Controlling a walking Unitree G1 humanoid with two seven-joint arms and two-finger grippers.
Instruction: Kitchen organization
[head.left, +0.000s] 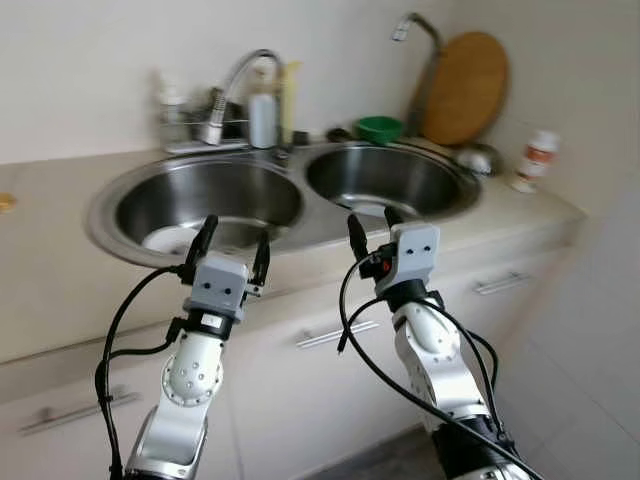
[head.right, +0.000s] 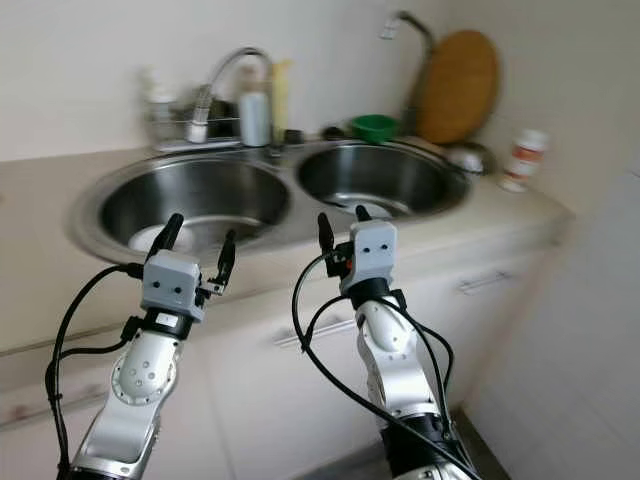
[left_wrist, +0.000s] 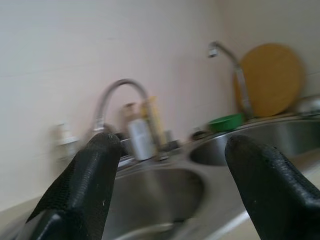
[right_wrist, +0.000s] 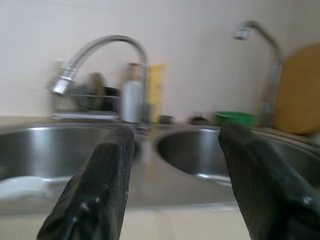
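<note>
While both claws hang empty w/ fingers spread, left claw at lower left of frame, right claw at centre, nothing looks started. White plate lies in left sink basin; green bowl, one bottle, cutting board sit at upper right on worktop, other bottles behind left basin, all yet to sort
</note>
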